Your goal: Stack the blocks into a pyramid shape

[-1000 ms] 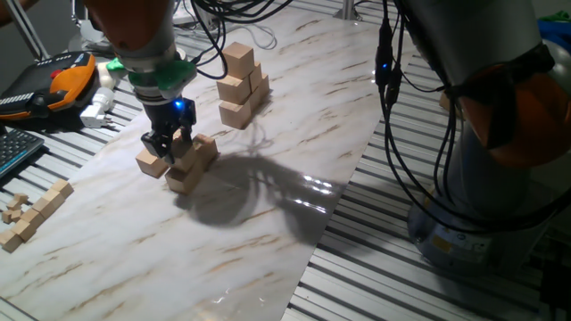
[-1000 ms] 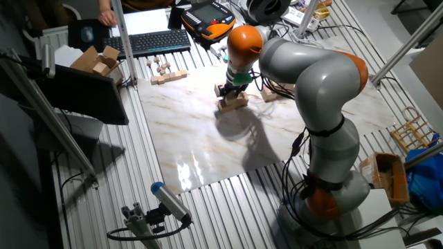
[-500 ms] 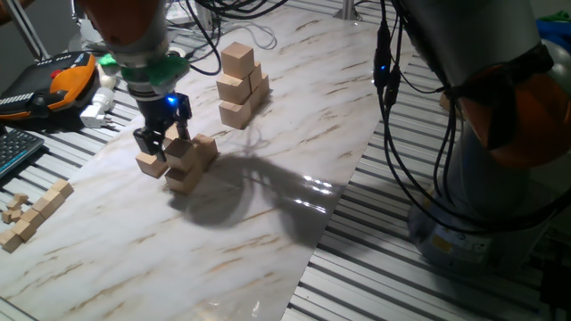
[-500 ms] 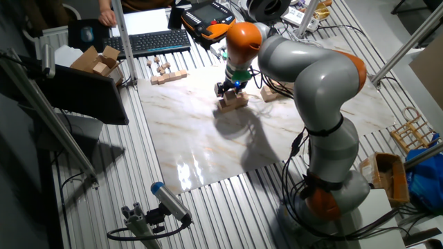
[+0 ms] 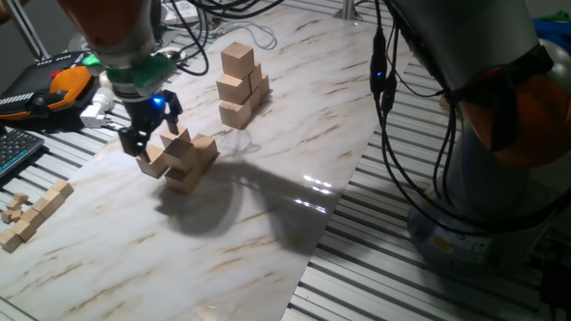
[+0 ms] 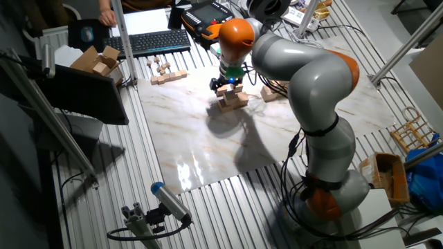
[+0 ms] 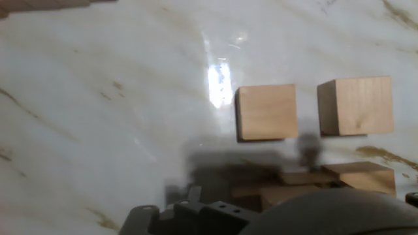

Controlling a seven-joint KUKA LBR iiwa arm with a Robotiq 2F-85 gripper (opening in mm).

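Observation:
Several tan wooden blocks lie in a loose cluster (image 5: 186, 159) on the marble board (image 5: 268, 187), one block (image 5: 176, 143) resting on top of the others. A second pile of blocks (image 5: 239, 82) stands behind it. My gripper (image 5: 150, 139) hovers just above and left of the cluster, jaws apart and empty. In the other fixed view the gripper (image 6: 227, 83) is over the cluster (image 6: 233, 101). The hand view shows two blocks side by side (image 7: 266, 112) (image 7: 356, 106) and a third (image 7: 360, 179) partly hidden by the hand.
Small thin wooden pieces (image 5: 34, 212) lie at the board's left edge. A keyboard (image 6: 149, 41), an orange pendant (image 5: 64, 82) and a cardboard box (image 6: 97, 61) sit beyond the board. Cables (image 5: 384, 80) hang from the arm at the right.
My gripper has risen and moved left, away from the cluster. The block it stood around stays on top of the cluster.

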